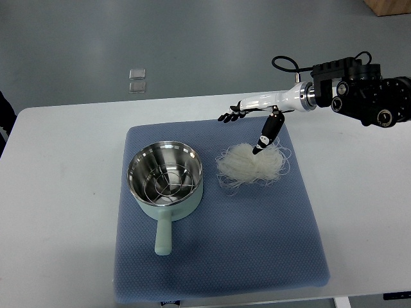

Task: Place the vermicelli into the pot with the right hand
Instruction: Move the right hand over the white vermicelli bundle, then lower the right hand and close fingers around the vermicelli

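Your right hand [252, 125] comes in from the right edge at about two o'clock, its white forearm stretched leftward over the far edge of the blue mat [218, 256]. Its fingers [229, 117] are spread out flat and point toward nine o'clock, gripping nothing, while the thumb [267, 136] hangs down toward six o'clock with its dark tip touching, or just above, the top of the vermicelli [252, 165]; you cannot tell which from this height. The vermicelli sits as a loose pale nest on the mat, at roughly three o'clock from the pot [165, 179] and close beside it, with a narrow strip of mat showing between them. A few stray strands trail off the nest toward the pot. The pot stands upright near the mat's centre-left, its shiny steel inside holding a wire rack, its pale green handle pointing to six o'clock. The mat lies on a white table [58, 212]. Beyond the table's far edge, at about eleven o'clock, two small clear squares [137, 79] lie on the grey floor. Your left arm is not visible.
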Action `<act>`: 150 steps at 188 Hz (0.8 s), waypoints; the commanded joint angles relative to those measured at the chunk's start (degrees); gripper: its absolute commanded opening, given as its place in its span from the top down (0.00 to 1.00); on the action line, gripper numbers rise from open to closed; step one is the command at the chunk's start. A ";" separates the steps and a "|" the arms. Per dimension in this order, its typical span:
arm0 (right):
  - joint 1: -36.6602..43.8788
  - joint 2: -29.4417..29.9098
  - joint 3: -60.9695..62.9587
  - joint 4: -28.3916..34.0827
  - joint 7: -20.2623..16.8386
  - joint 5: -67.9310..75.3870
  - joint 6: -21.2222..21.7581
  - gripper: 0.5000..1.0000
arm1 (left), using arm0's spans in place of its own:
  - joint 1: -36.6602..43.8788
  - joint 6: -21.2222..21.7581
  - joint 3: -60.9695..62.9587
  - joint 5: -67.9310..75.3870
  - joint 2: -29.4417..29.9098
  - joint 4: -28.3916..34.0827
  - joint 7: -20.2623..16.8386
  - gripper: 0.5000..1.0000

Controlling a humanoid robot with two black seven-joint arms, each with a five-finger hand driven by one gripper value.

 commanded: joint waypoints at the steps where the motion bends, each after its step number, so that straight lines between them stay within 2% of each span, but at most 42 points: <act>1: 0.57 0.18 -1.07 0.26 -0.15 -0.64 0.46 0.16 | 0.00 -0.01 0.00 0.00 0.00 -0.08 0.00 0.00; 25: 0.83 0.88 -4.06 0.35 -0.15 -0.99 2.13 0.16 | -0.09 -0.01 0.00 0.00 0.00 -0.08 0.00 0.00; 94: 0.48 4.40 -5.55 0.26 -0.33 -1.70 1.60 0.17 | 0.09 0.08 0.00 0.00 0.00 0.01 0.00 0.00; 118: -0.49 5.72 -5.91 -0.26 -4.10 -0.91 1.16 0.18 | 0.09 0.08 0.00 0.00 0.00 0.01 0.00 0.00; 150: -1.10 5.98 -7.84 -0.35 -4.63 -1.79 1.25 0.18 | 0.09 0.08 0.00 0.00 0.00 0.01 0.00 0.00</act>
